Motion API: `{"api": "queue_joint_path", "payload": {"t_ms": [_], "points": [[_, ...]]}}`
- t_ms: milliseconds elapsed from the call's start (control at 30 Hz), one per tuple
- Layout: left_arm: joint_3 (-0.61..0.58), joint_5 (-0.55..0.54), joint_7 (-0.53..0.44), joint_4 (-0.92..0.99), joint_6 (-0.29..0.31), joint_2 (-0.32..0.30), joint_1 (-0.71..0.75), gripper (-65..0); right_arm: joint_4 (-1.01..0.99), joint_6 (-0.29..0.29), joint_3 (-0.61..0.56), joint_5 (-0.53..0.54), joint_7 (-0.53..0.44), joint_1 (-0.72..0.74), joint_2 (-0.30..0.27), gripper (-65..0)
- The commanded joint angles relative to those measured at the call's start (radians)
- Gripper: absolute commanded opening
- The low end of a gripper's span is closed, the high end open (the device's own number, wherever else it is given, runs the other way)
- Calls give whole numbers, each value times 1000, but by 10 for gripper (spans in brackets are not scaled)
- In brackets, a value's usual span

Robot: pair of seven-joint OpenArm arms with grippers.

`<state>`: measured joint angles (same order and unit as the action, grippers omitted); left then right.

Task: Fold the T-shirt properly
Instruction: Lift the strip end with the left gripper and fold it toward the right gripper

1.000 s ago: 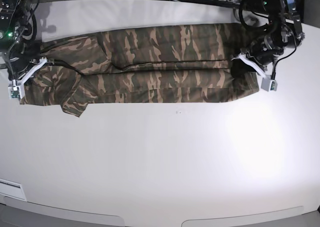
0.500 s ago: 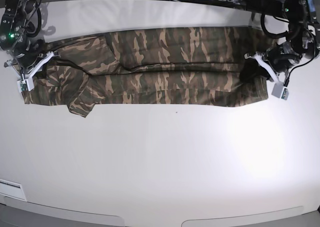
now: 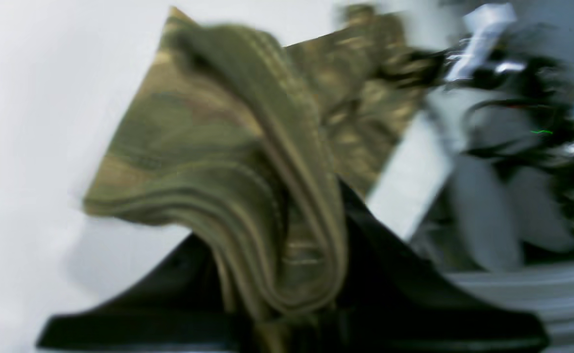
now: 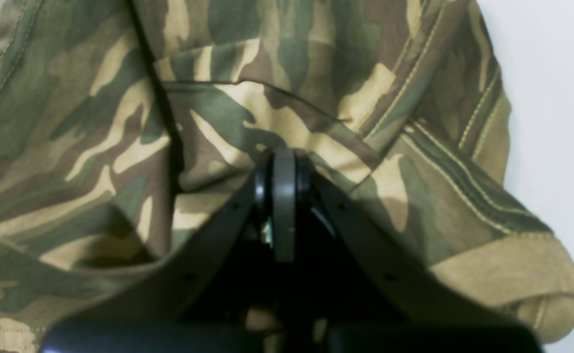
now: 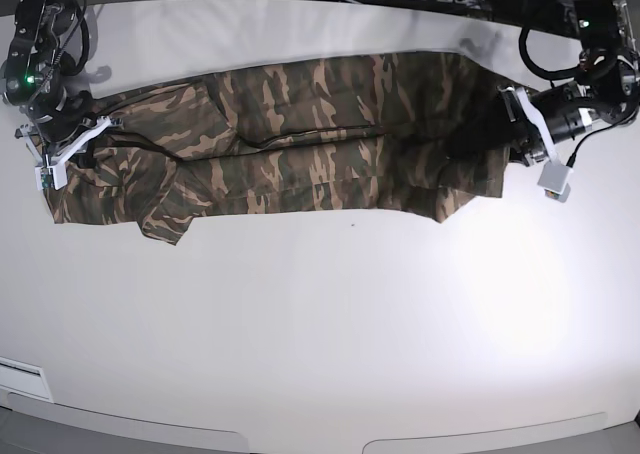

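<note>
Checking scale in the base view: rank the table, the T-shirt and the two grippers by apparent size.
1. table
2. T-shirt
3. left gripper and right gripper: look alike, each shut on the T-shirt, so no ranking between them.

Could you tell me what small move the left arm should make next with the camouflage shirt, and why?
Probably carry its end inward over the shirt's middle: the left end effector and right end effector each pinch an end of the camouflage-print cloth T-shirt, whose middle lies on the white table.
</note>
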<state>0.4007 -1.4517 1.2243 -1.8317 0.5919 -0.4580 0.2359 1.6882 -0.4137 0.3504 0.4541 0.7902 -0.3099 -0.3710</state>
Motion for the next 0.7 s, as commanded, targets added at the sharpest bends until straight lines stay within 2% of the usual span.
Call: {"api": "queue_joint_path", "payload": {"t_ms": [0, 167, 267, 367, 500, 667], "points": [[7, -32, 2, -14, 18, 1, -19, -650, 0, -5, -3, -5, 60, -6, -8, -650], [3, -32, 7, -18, 57, 91, -51, -650, 0, -14, -3, 25, 64, -9, -6, -650], [-15, -32, 6, -18, 101, 158, -77, -650, 0, -18, -3, 29, 64, -9, 0, -650], [-56, -32, 3, -11, 106, 226, -106, -650, 0, -18, -3, 29, 64, -8, 13, -650], [-135, 120, -68, -11, 106, 305, -135, -650, 0, -41, -4, 29, 72, -9, 17, -650], [-214, 278, -148, -11, 106, 365, -137, -650, 0, -40, -4, 28, 86, -9, 17, -650]]}}
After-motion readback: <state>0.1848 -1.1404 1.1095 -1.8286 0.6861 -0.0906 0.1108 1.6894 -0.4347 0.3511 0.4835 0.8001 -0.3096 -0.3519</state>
